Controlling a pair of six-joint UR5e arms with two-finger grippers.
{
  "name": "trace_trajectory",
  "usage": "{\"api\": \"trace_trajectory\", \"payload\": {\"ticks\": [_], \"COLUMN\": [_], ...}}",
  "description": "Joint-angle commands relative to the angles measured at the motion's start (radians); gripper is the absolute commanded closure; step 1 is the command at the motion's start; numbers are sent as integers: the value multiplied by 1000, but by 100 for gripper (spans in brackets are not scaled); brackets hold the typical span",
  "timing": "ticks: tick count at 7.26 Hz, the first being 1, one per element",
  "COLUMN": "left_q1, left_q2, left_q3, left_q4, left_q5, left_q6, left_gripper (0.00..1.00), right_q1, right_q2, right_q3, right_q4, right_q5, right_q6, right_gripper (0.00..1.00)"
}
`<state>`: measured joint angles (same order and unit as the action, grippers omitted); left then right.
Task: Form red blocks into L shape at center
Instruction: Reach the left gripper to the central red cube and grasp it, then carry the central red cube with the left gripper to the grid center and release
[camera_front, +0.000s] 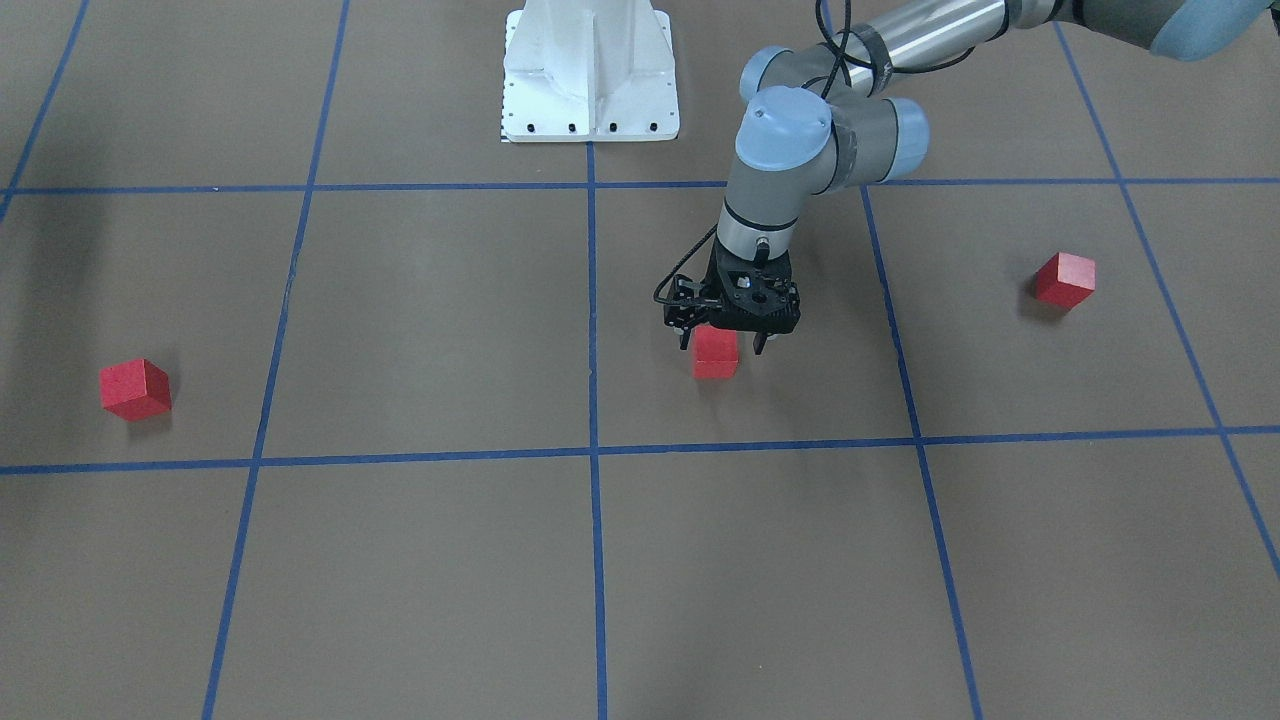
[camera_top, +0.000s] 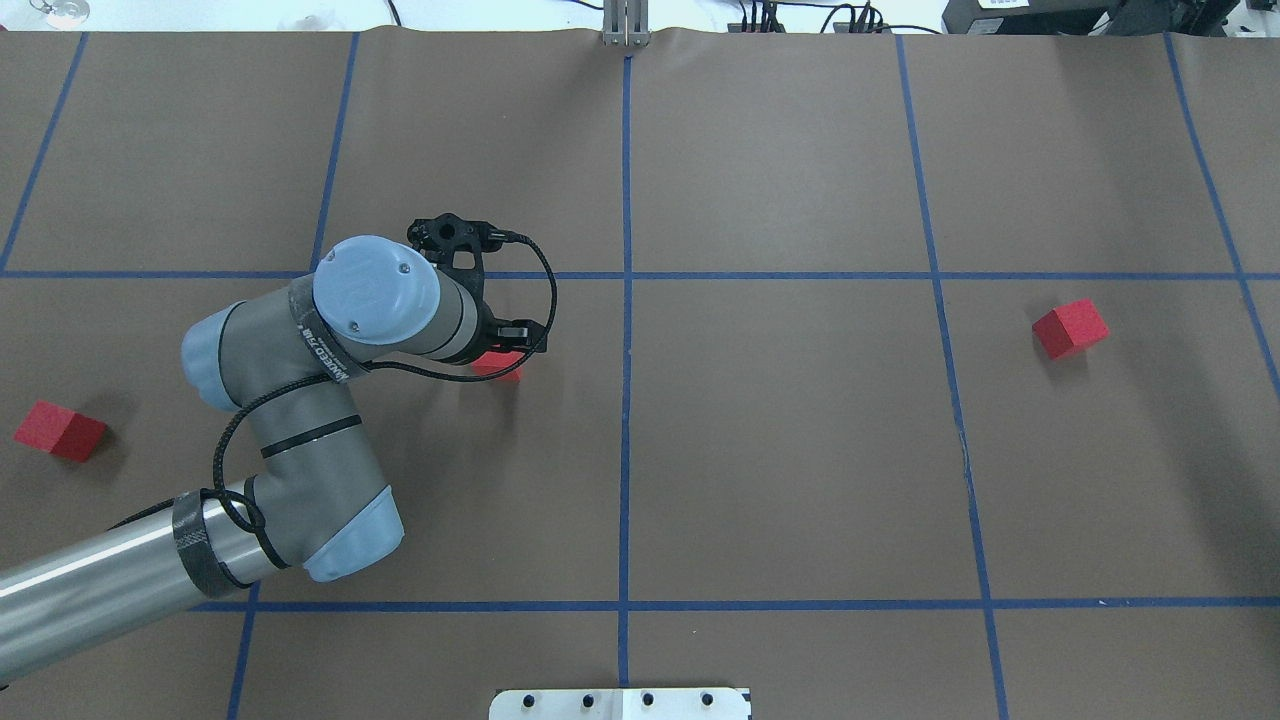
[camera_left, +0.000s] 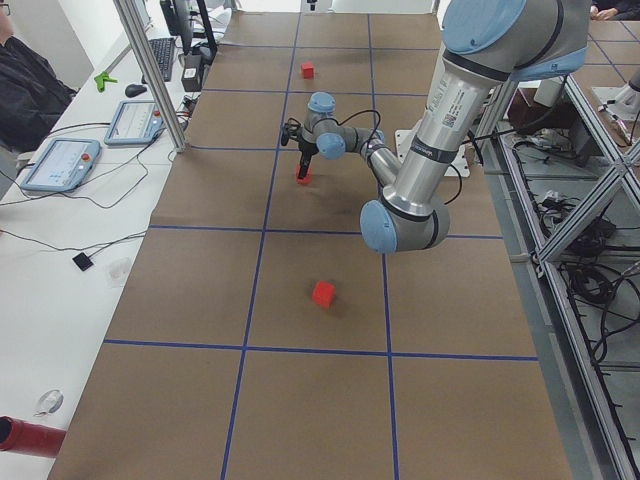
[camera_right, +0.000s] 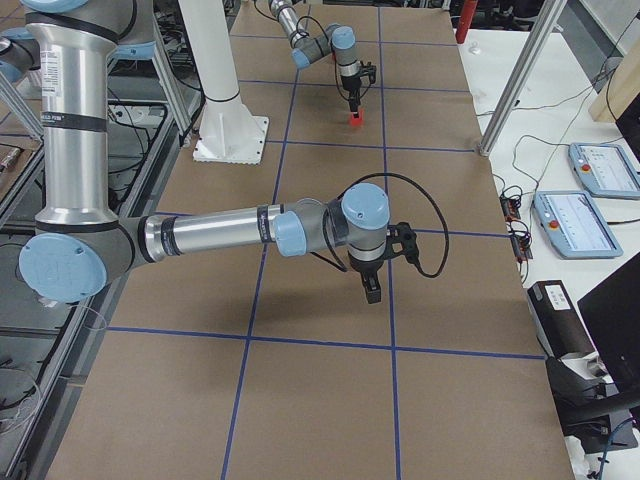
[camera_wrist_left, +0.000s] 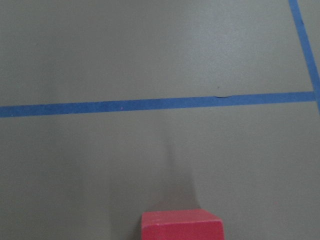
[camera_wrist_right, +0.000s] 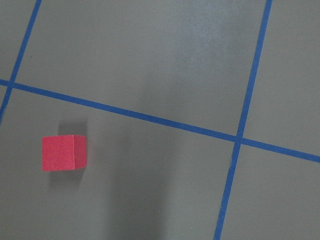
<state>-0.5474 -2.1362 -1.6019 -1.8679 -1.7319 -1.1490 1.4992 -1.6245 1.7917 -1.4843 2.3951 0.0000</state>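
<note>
The left gripper stands open astride one block near the middle; two other blocks lie far off, one each side. Likely light, stiff and matte, it wants a pinch on opposite flat faces.

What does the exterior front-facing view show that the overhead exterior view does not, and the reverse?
Front-facing only: the jaws of the left arm standing either side of the middle red block, whose front face shows whole. Overhead only: the table's far edge with cables beyond it; there the wrist hides most of that block. Both: the left arm, the left-side block, the right-side block, the blue tape grid and the white base plate.
</note>
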Motion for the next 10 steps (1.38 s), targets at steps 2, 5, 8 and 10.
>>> {"api": "trace_trajectory", "payload": {"ticks": [2,5,8,10], "left_q1": [14,20,14,14], "left_q2": [-1,-14,-164,-342], "left_q3": [30,13,57,257], "left_q4": [-2,13,118,132], "left_q5": [0,-3,0,0], "left_q6": [-3,-8,-9,-58], "left_gripper": [10,100,100,100], "right_q1": [0,0,0,0], "right_q2": [0,0,3,5], "right_q3": [0,-2,-2,-8], "right_q4": [-1,-2,-4,-2], "right_q5": [1,1,4,4], "right_q6": [0,2,0,0], "right_gripper": [1,1,1,1]}}
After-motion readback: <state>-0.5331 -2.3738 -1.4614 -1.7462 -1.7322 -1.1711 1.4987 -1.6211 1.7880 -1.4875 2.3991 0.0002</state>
